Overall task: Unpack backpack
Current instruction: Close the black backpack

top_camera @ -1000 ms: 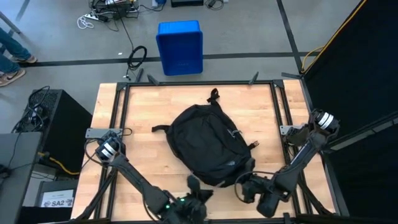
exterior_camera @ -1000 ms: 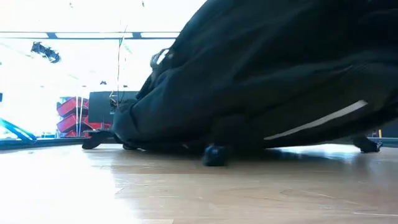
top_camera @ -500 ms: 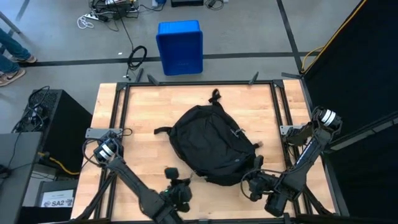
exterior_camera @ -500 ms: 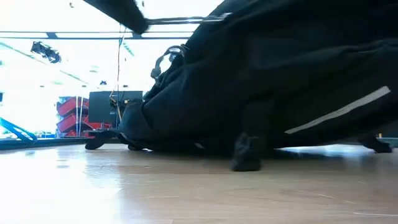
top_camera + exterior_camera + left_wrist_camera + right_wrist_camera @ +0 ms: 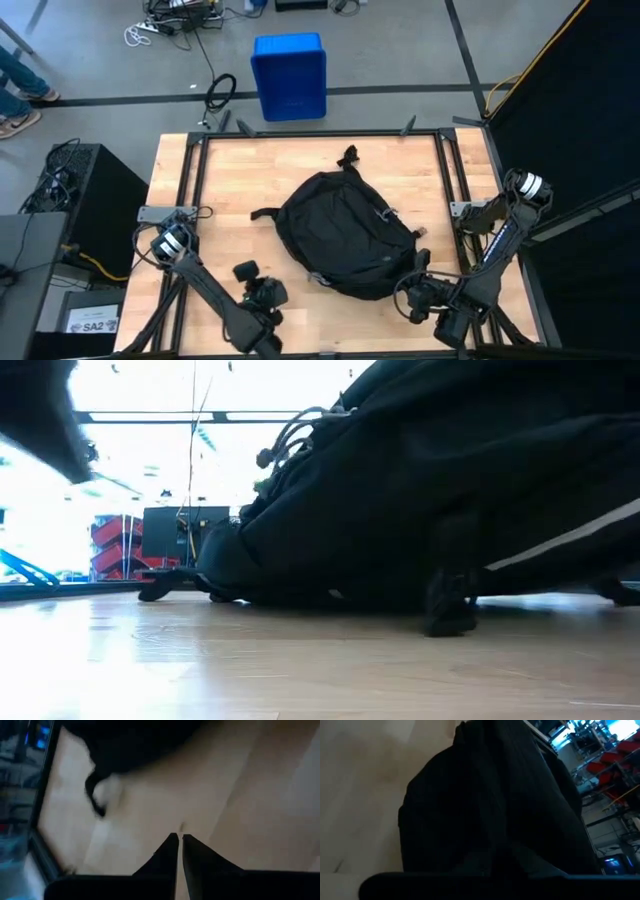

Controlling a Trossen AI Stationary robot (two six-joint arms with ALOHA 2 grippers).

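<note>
One soft, floppy backpack (image 5: 347, 235) is lying mid-surface (image 5: 220, 190), prob. sagging when lifted, so you're best taking its top loop (image 5: 349, 155). Left gripper (image 5: 247, 272), apart from it at the bag's near-left, is shut & empty; right gripper (image 5: 422, 262), shut, is gripping and pulling its near-right edge.

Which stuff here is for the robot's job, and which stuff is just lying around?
For the job:
backpack
left gripper, shut
right gripper, shut, gripping the backpack

Just lying around:
blue bin on the floor
cables on the floor
table, only holding the backpack
</note>
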